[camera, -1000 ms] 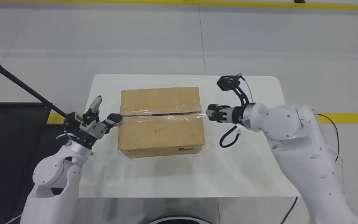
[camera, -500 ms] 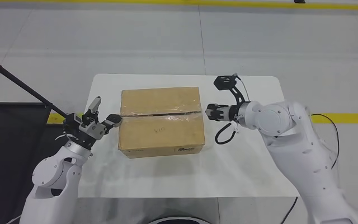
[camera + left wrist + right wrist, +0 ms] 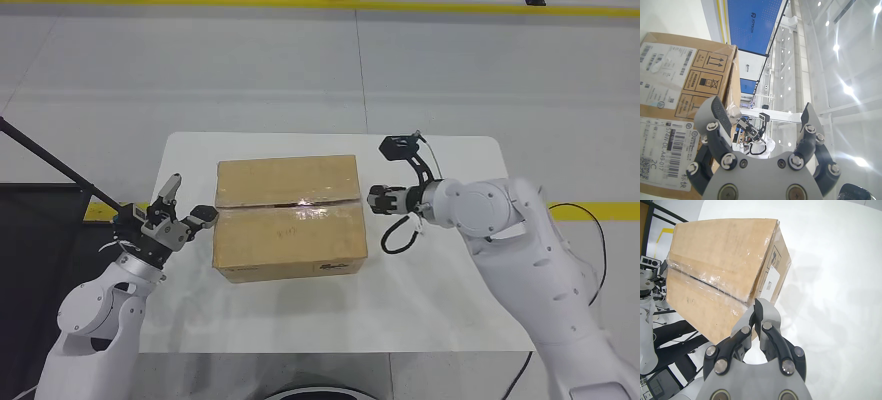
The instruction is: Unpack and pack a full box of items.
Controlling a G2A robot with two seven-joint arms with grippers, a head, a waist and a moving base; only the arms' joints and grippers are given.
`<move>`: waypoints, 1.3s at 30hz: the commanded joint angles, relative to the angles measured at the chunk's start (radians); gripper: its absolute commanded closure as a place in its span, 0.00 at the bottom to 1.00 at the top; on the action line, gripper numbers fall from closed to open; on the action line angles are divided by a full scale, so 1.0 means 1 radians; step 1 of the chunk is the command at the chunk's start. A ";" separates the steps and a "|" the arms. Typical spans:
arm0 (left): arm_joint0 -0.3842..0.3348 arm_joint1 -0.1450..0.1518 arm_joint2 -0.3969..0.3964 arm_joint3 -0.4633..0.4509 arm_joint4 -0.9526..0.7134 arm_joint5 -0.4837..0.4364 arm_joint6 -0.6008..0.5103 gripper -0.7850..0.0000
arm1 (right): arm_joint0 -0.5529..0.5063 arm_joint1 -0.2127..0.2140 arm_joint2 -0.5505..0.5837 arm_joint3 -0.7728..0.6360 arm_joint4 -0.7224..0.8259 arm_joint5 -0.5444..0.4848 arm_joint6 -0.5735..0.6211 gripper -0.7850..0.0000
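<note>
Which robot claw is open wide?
The left gripper, beside the labelled end of the box, is spread wide; the right gripper, at the opposite end, is pinched shut.

white table (image 3: 440,290), taped cardboard box (image 3: 288,215) resting on it

Box: a brown cardboard box (image 3: 288,215); closed; standing flat on its base, long sides running across the white worktop (image 3: 440,290)
Place: mid-depth on the worktop; nearer the left arm's side than the right's
Top: two flaps meeting at a centre seam (image 3: 250,207) that runs the box's length and shows as a thin dark gap; clear glossy tape (image 3: 715,279) lies wrinkled along it; a faint pen scrawl (image 3: 285,231) marks the near flap
Ends: the left-arm end carries white barcode labels (image 3: 668,136) and printed handling symbols (image 3: 704,75); the right-arm end bears one white label (image 3: 772,279)
</note>
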 commanded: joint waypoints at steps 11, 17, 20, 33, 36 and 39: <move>0.003 0.003 -0.002 -0.001 0.002 0.001 -0.001 0.00 | 0.012 -0.004 -0.007 0.027 0.007 0.011 0.001 0.75; 0.004 0.004 -0.002 0.000 -0.001 -0.003 0.001 0.00 | 0.004 -0.001 0.008 0.011 0.001 0.025 -0.002 0.73; 0.006 0.005 -0.004 -0.001 -0.003 -0.006 0.003 0.00 | -0.001 0.002 0.022 0.005 -0.006 0.037 -0.002 0.73; 0.010 0.006 -0.007 -0.017 -0.012 -0.013 0.010 0.00 | -0.048 0.007 0.088 -0.091 0.059 0.043 -0.102 1.00; 0.008 0.006 -0.008 -0.027 -0.017 -0.018 0.015 0.00 | -0.039 -0.003 0.059 -0.058 0.129 0.000 -0.111 1.00; 0.006 0.007 -0.013 -0.037 -0.023 -0.024 0.020 0.00 | -0.012 -0.017 0.014 -0.001 0.164 -0.017 -0.121 1.00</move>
